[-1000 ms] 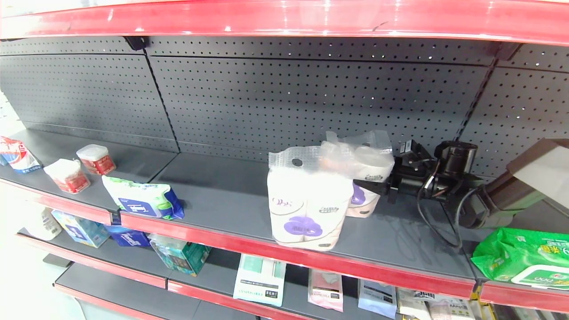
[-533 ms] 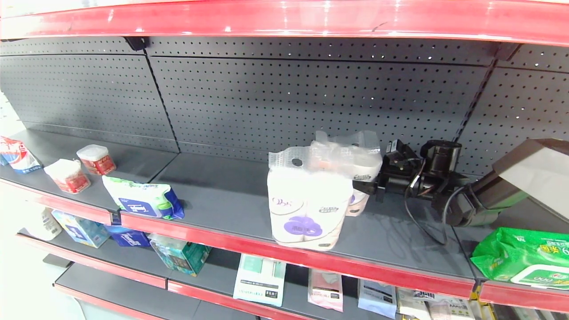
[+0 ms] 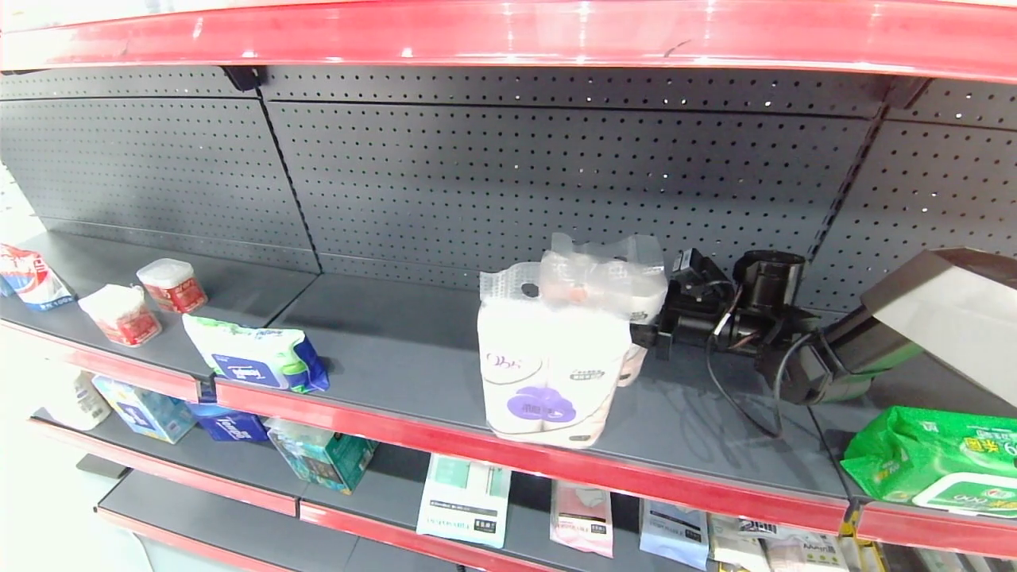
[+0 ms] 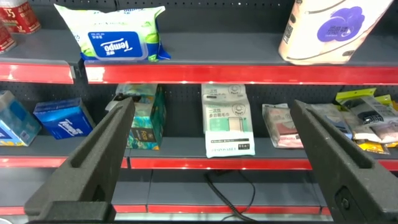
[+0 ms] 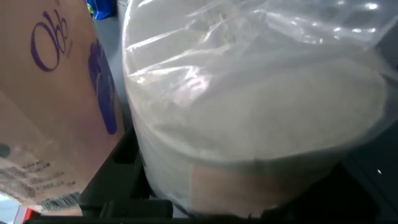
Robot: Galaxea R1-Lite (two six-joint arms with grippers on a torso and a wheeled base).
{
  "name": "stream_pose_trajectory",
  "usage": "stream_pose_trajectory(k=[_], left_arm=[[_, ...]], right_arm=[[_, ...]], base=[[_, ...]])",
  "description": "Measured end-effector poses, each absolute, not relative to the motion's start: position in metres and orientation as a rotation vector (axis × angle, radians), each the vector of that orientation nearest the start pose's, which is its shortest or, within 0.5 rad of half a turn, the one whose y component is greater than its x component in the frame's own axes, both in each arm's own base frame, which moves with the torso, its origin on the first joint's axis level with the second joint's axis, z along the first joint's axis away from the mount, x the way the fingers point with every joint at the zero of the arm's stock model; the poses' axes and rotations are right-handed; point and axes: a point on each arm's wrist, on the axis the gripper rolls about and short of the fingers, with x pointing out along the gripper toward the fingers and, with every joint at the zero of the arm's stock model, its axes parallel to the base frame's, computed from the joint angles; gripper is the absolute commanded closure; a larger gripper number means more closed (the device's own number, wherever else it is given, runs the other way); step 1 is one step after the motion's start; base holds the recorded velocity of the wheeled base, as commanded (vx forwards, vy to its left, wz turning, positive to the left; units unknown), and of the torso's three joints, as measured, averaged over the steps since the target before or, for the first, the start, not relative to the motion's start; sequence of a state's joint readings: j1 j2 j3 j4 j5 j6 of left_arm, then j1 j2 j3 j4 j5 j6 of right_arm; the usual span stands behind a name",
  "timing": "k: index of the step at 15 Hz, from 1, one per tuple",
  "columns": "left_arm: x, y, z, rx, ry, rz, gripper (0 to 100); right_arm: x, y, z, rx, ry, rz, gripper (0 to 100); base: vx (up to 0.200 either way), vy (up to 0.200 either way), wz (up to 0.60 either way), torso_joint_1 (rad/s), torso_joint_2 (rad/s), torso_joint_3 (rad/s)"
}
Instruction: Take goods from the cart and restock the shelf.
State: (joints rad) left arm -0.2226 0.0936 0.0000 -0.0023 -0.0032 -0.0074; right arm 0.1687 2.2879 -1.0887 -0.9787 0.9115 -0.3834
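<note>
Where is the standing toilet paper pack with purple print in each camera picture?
Head view: toilet paper pack, centre, at the shelf's red front edge.
Left wrist view: pack standing above that red edge.
Right wrist view: pack beside the held roll pack.
Shared landmark: its purple print.

Purple-printed white toilet-roll pack; red-edged grey shelf; dotted dark pegboard; green wipes pack.
</note>
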Motion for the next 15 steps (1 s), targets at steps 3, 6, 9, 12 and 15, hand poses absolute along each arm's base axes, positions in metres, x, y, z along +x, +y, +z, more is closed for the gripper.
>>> stream_pose_trajectory(k=[3, 6, 9, 12, 15], left_arm=[[-0.0152, 0.0034, 0.0776, 0.003, 0.091, -0.225, 0], [-0.0153, 0.0034, 0.0775, 0.003, 0.092, -0.225, 0], [-0.0153, 0.0034, 0.0775, 0.003, 0.092, -0.225, 0], [-0.0153, 0.0034, 0.0775, 0.003, 0.092, -0.225, 0], [-0.0153, 0.0034, 0.0775, 0.003, 0.092, -0.224, 0]], right_arm=[[0.4135, 0.0948, 0.0680, -0.263, 0.017, 1.082, 100], [0.4138, 0.0958, 0.0670, -0.260, 0.024, 1.075, 100], [0.4150, 0.0959, 0.0678, -0.264, 0.025, 1.056, 100], [0.4155, 0.0963, 0.0677, -0.266, 0.026, 1.050, 100], [0.4176, 0.0960, 0.0693, -0.272, 0.029, 1.007, 100]], base=[[0.000, 0.000, 0.00, 0.000, 0.00, 0.000], [0.000, 0.000, 0.00, 0.000, 0.00, 0.000], [0.000, 0.000, 0.00, 0.000, 0.00, 0.000], [0.000, 0.000, 0.00, 0.000, 0.00, 0.000], [0.000, 0.000, 0.00, 0.000, 0.00, 0.000]])
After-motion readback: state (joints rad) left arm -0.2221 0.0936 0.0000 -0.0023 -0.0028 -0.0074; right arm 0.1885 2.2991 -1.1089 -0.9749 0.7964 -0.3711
